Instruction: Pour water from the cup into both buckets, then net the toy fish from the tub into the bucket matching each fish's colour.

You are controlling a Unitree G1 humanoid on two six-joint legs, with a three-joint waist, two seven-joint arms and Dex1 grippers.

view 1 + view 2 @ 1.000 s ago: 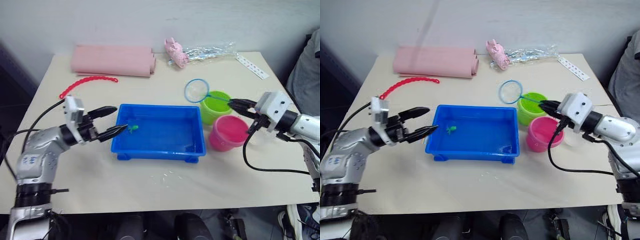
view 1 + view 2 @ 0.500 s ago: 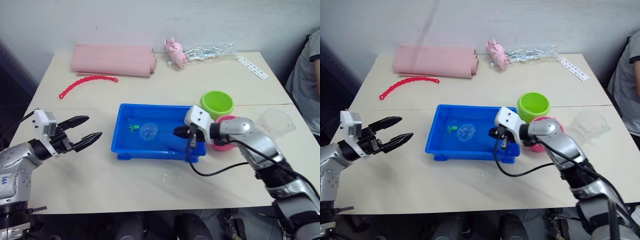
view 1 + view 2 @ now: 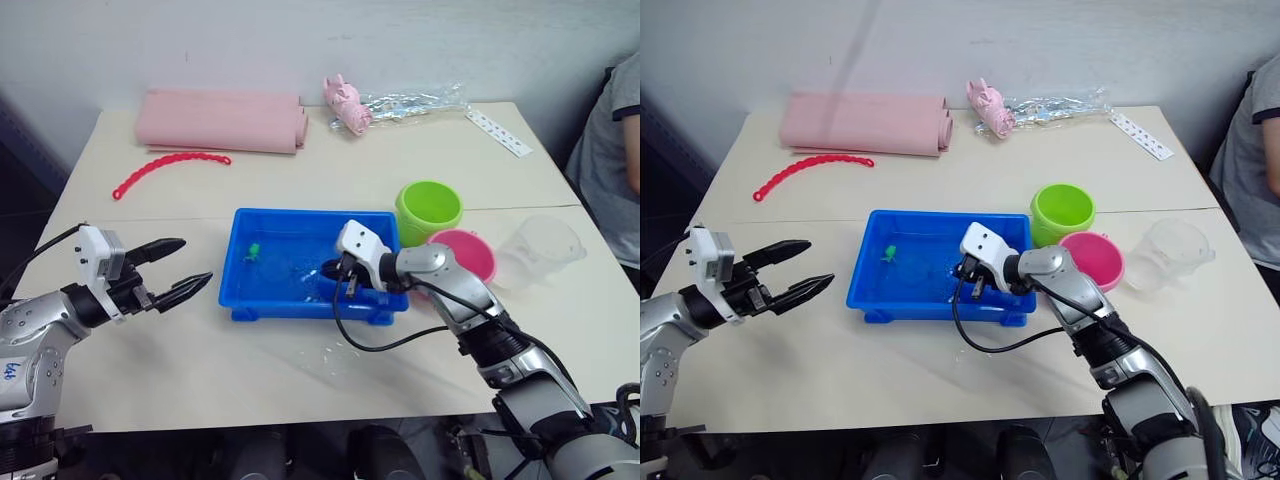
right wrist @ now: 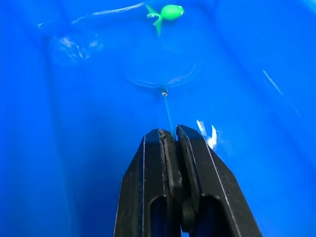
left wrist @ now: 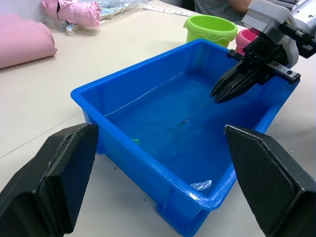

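The blue tub (image 3: 300,306) of water stands mid-table with one green toy fish (image 3: 254,250) near its far left corner. My right gripper (image 3: 335,272) reaches inside the tub, shut on the thin handle of the net (image 4: 160,75). The net's hoop lies under water just short of the green fish (image 4: 170,11). My left gripper (image 3: 197,260) hovers open to the left of the tub, holding nothing. The lime green bucket (image 3: 430,210) and the pink bucket (image 3: 465,255) stand right of the tub. Right of the pink bucket is the clear cup (image 3: 540,250).
A pink rolled cloth (image 3: 220,118) and a red beaded strip (image 3: 165,168) lie at the back left. A pink toy with a clear plastic bag (image 3: 345,105) and a white strip (image 3: 497,132) lie at the back. A person (image 3: 610,150) sits at the right edge.
My right gripper brought the net down from above the green bucket into the tub and slid it left toward the green fish. My left gripper drew back from the tub.
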